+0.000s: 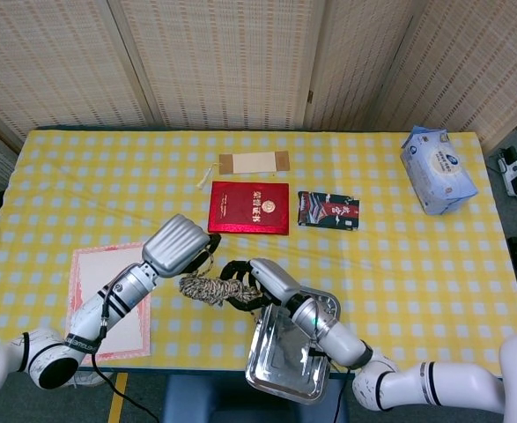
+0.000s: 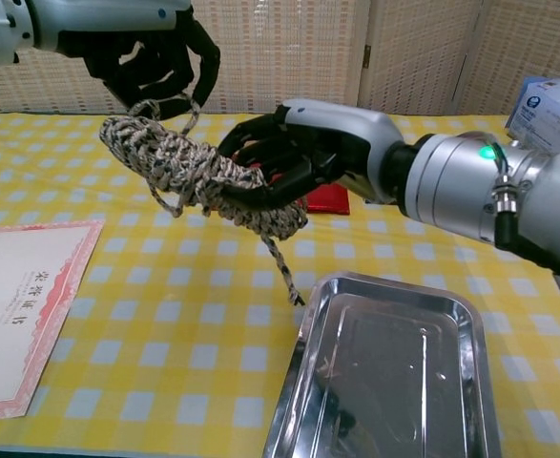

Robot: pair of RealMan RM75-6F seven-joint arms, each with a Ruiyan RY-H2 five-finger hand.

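Two robot hands hold a bundle of speckled rope [image 2: 198, 176] in the air above a table covered with a yellow checked cloth [image 1: 399, 264]. The left hand [image 2: 155, 59] has its dark fingers closed around a loop of the rope above the coil, while the right hand [image 2: 289, 162] clamps its fingers around the lower, thicker end of the same bundle. The rope slants down from the left hand to the right one, and a loose tail hangs from it, its tip dangling just over the far left corner of a shiny metal tray [image 2: 394, 382]. In the head view the rope bundle [image 1: 212, 289] is seen between the left hand [image 1: 180, 247] and the right hand [image 1: 262, 284], near the front edge of the table, with the tray [image 1: 284, 357] lying under the right forearm and reaching over that edge. To the left of the hands lies a white certificate with a pink border [image 1: 108, 300], flat on the cloth. Beyond the hands, toward the middle of the table, lies a red booklet with gold lettering [image 1: 249, 209], and just to its right a small dark packet [image 1: 328, 211]. A tan bookmark-like card [image 1: 254, 162] lies further back, and a blue and white tissue pack [image 1: 437, 169] sits near the far right corner.
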